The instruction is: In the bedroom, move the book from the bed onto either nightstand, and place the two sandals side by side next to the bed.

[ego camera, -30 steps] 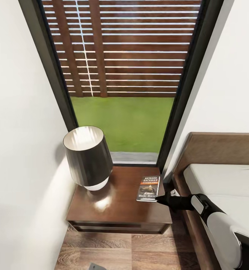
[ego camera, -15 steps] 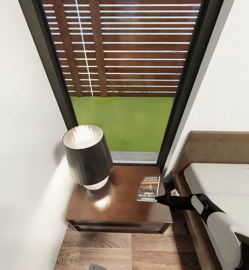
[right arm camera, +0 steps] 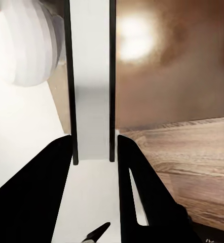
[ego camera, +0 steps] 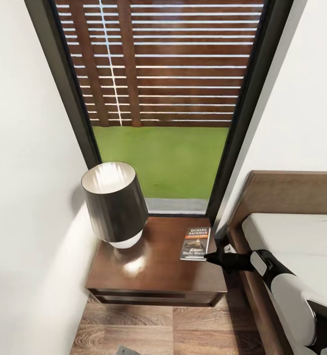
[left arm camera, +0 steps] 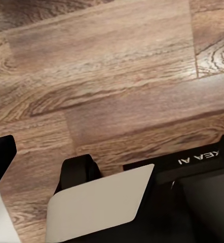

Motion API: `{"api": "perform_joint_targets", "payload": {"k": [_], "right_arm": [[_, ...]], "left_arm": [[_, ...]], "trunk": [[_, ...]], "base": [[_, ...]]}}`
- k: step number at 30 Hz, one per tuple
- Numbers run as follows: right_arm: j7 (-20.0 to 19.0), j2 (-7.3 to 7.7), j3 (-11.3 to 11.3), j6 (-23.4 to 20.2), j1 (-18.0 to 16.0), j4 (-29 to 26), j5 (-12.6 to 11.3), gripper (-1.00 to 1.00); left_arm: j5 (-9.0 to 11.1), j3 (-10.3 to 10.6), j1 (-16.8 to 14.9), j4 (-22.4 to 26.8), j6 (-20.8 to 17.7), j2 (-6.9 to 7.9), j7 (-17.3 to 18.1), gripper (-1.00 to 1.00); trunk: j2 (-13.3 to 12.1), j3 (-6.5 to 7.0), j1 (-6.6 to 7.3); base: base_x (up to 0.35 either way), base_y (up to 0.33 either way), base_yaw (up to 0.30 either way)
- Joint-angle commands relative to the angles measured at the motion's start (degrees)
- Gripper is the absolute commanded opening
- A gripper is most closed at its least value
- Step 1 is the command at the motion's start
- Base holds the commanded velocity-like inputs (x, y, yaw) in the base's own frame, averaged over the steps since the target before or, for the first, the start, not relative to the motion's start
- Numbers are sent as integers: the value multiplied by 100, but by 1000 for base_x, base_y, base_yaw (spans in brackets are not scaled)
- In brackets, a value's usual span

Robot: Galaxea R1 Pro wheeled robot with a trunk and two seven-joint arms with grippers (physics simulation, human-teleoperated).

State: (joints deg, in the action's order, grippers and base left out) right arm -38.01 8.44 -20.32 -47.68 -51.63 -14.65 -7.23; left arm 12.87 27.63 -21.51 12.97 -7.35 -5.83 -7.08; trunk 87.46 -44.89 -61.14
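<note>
Although the book [ego camera: 196, 243] is over the nightstand [ego camera: 158, 268], the right gripper [ego camera: 208, 256] still holds it up at its near corner. In the right wrist view, the 2 fingers [right arm camera: 41, 195] bracket the book's edge [right arm camera: 91, 91] closely, gripping it. Judgement: keep hold and lower the book onto the nightstand before releasing. The lamp [ego camera: 115, 204] stands well beyond the fingertips, clear of that path.
</note>
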Motion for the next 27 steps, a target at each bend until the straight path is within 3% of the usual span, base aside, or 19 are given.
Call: {"api": "perform_joint_targets", "payload": {"k": [1,7,17,27], "right_arm": [[27,1,2,-48,-3,-1,-72,-100],[289,-4,-5,-48,-99,4,-87,-100],[374,-5,-7,-48,-139,5,-90,-100],[402,-2,-7,-48,-152,18,-87,-100]], "left_arm": [[58,49,-2,12,-30,3,-36,100],[58,49,-2,12,-30,5,-34,100],[58,49,-2,12,-30,7,-31,100],[58,49,-2,12,-30,4,-37,100]], "trunk": [[44,-23,-22],[84,-41,-44],[84,-41,-44],[445,-202,-242]], "base": [[0,0,0],[0,0,0],[0,0,0],[0,0,0]]}}
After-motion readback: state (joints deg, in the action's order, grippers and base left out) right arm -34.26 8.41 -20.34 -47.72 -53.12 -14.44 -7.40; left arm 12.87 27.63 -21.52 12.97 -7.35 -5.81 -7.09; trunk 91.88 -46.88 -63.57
